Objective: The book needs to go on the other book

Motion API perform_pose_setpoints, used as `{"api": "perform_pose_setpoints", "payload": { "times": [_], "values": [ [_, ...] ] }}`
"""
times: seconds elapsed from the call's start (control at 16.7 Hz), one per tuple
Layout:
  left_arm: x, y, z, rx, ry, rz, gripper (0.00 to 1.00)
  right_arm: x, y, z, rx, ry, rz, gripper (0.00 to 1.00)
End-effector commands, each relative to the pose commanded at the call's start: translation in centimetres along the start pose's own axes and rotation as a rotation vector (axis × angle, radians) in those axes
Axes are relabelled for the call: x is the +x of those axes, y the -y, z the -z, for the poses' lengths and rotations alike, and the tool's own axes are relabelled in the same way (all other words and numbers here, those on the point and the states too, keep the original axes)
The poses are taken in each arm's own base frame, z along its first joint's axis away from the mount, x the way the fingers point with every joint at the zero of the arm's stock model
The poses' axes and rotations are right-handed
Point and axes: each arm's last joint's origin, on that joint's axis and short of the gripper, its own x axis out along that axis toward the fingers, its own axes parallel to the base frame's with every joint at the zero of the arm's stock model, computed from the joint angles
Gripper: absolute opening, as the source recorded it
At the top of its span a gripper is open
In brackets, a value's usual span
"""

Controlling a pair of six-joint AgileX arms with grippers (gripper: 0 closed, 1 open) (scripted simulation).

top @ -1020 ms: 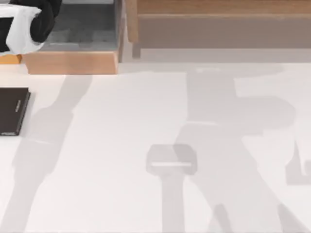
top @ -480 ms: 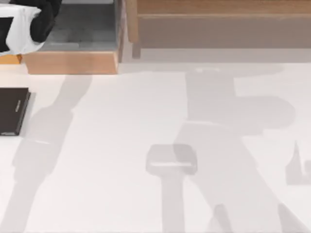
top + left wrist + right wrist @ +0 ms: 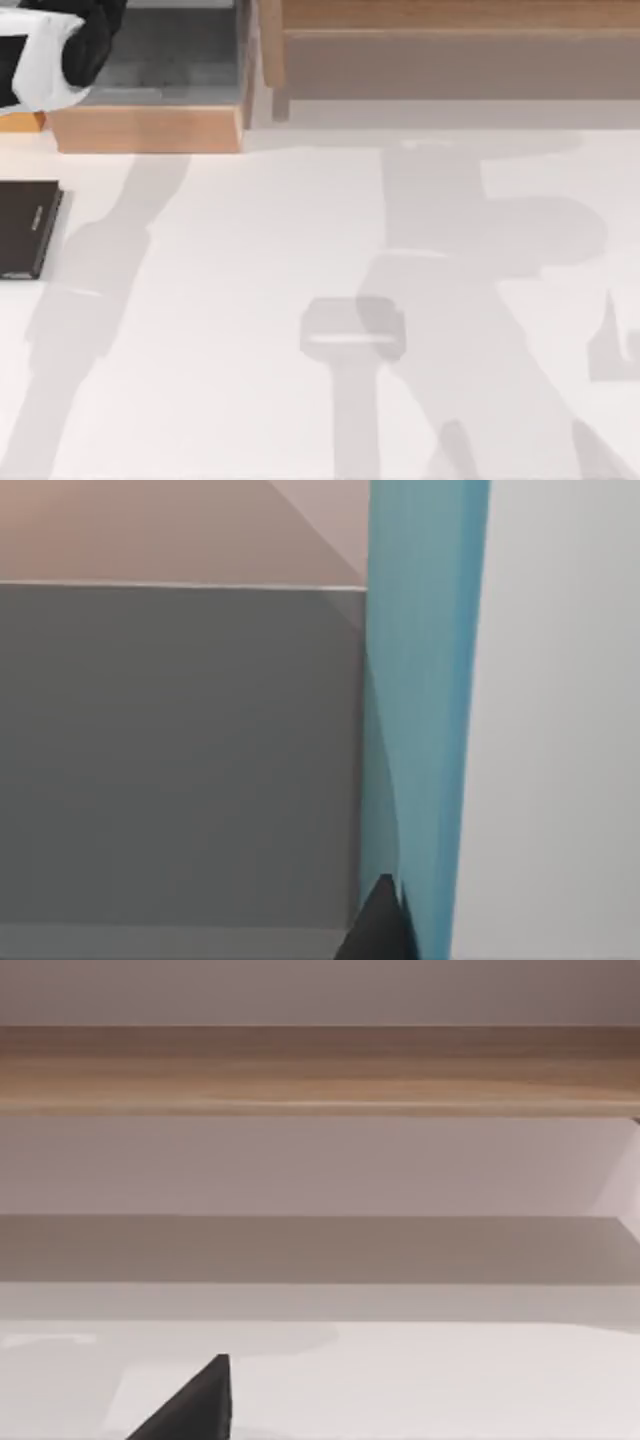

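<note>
Teal book [image 3: 425, 710] stands as a tall band close up in my left wrist view, edge-on, with a dark fingertip [image 3: 380, 925] of my left claw [image 3: 385, 930] right against its lower part; looks like contact, but I cannot tell whether the claw is clamped on it or how far apart the fingers are. Beside the book on one side is a grey panel [image 3: 180, 750] with tan wood above it, on the other a plain pale area. The other book [image 3: 28, 228], dark brown-black with a small pale mark, lies flat on the white surface [image 3: 300, 250] at its far left edge in the top view, cut by the frame. My left arm [image 3: 55, 45] sits at the top left corner above a wooden box with a grey inside [image 3: 170, 60]. A long wooden shelf [image 3: 450, 50] runs along the back. In my right wrist view one dark fingertip [image 3: 195, 1405] of the right claw [image 3: 200, 1410] hangs over the surface, facing the shelf [image 3: 320, 1065]; cannot tell its opening.
</note>
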Motion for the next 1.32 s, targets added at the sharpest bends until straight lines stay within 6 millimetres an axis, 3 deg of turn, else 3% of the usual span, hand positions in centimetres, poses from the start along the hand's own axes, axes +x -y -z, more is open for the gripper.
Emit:
{"api": "perform_pose_setpoints", "payload": {
  "times": [0.9,1.08,1.32],
  "values": [
    [-1.2,-0.3,-1.4,0.01,0.007,0.015,0.0,0.0,0.0,0.0,0.0,0.0,0.0,1.0],
    [-2.4,-1.9,-3.2,0.059,0.039,0.075,0.0,0.0,0.0,0.0,0.0,0.0,0.0,1.0],
    [-5.5,-6.0,-7.6,0.191,0.16,0.184,0.0,0.0,0.0,0.0,0.0,0.0,0.0,1.0]
  ]
}}
